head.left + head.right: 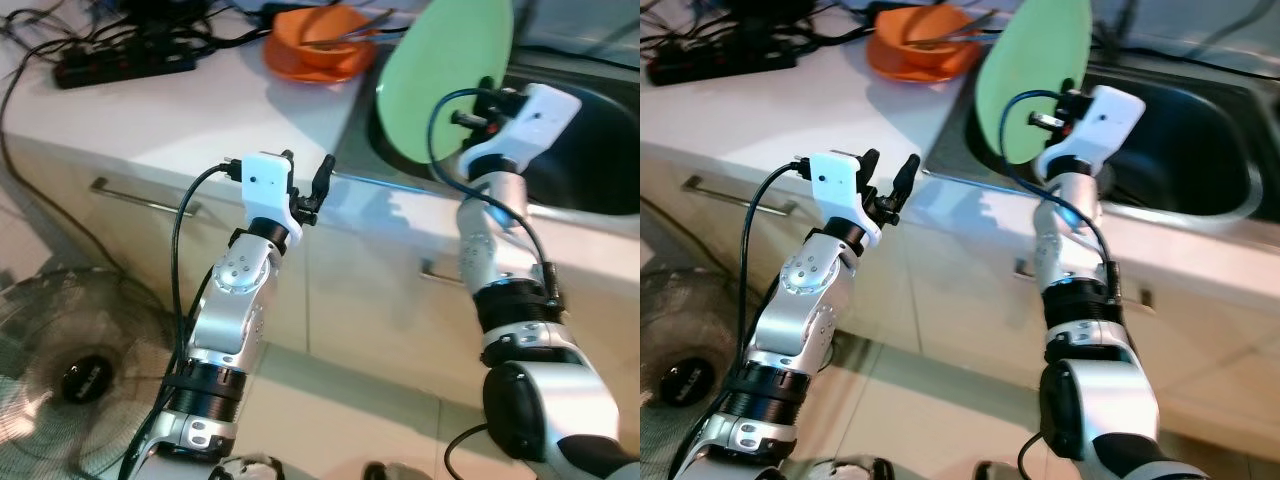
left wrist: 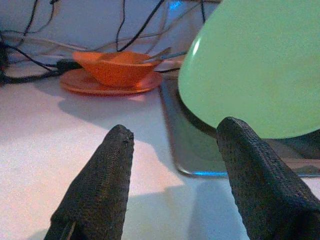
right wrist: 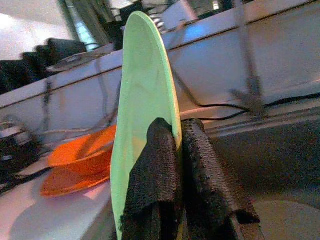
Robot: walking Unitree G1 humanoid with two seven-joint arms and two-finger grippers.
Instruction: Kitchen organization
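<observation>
Green plate (image 1: 445, 80) pinched edge-on in our right end effector (image 3: 177, 145) above sink (image 1: 600, 150); left end effector (image 1: 305, 185) open, empty; thin rim grip may slip.

Black power strip (image 1: 125, 62) with cables, floor fan (image 1: 70, 370), drawer handle (image 1: 145, 198)

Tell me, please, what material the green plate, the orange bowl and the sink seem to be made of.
Green plate, pinched at its rim by the right gripper: probably plastic or melamine; thin, evenly pale green, with a soft matte sheen.
Orange bowl: likely the same kind of plastic; uniform colour, dull gloss.
Sink: appears to be stainless steel; grey basin with smooth reflections and a shiny rim.
</observation>
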